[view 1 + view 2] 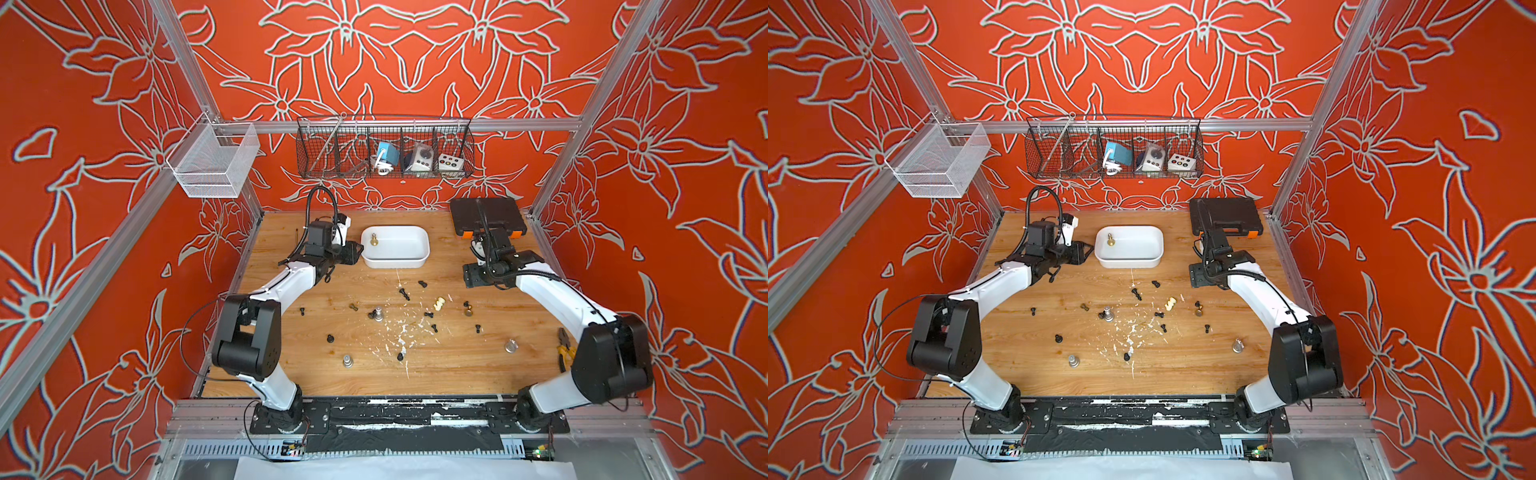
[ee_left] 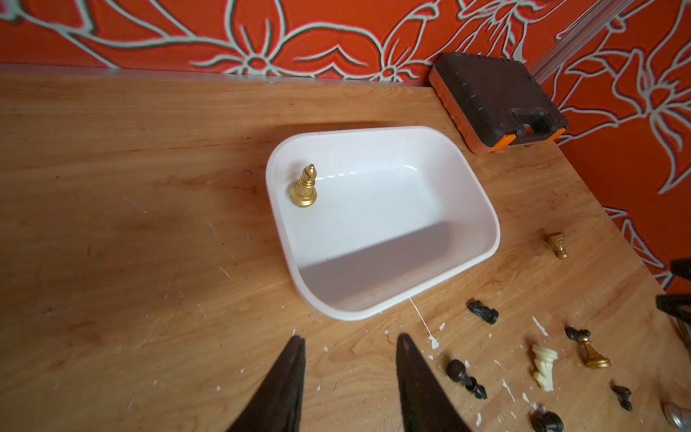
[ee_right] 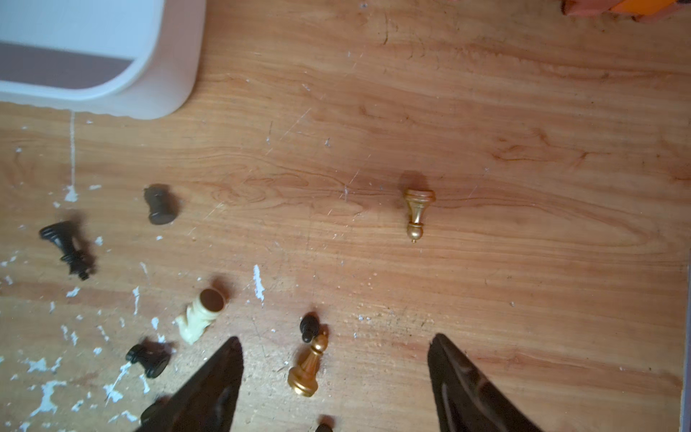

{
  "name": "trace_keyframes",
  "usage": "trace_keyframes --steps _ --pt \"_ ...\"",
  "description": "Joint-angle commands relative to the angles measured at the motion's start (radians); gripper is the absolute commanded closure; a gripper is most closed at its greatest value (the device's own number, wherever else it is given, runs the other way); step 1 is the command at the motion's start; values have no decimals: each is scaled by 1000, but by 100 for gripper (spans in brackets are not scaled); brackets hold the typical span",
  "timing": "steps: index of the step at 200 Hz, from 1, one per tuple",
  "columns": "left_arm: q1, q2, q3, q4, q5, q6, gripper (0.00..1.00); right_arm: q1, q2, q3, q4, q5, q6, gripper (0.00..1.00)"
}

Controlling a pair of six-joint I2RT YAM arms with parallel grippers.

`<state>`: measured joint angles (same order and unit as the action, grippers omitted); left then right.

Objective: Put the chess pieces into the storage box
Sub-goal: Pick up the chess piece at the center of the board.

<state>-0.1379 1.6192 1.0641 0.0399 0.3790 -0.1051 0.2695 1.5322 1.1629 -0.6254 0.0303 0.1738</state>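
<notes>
The white storage box [image 1: 415,262] sits at the back middle of the table, with one gold bishop [image 2: 304,187] upright in its left end. Several chess pieces lie scattered in front of it: small black ones [image 1: 404,294], a cream knight [image 1: 439,303], silver ones [image 1: 378,313] and gold ones [image 1: 353,307]. My left gripper [image 2: 350,338] is open and empty, hovering by the box's near left corner. My right gripper [image 3: 336,338] is open above the table right of the box [image 3: 164,93]. A gold pawn [image 3: 304,370] lies on its side between its fingers, untouched. Another gold pawn [image 3: 417,215] lies farther ahead.
A black case with orange latches [image 1: 486,216] lies at the back right corner. Yellow-handled pliers [image 1: 565,349] lie by the right arm's elbow. A wire basket [image 1: 384,149] and a white mesh basket [image 1: 212,160] hang on the frame above. White flecks mark the tabletop.
</notes>
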Motion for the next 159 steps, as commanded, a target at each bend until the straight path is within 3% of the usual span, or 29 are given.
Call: trace_keyframes --steps 1,71,159 --pt "6 -51 -38 29 43 1 59 -46 72 70 -47 28 -32 24" --pt "8 -179 -167 16 36 17 57 -120 329 266 -126 11 -99 29" --pt "8 -217 -236 34 79 -22 57 -182 435 298 -99 -59 -136 42"
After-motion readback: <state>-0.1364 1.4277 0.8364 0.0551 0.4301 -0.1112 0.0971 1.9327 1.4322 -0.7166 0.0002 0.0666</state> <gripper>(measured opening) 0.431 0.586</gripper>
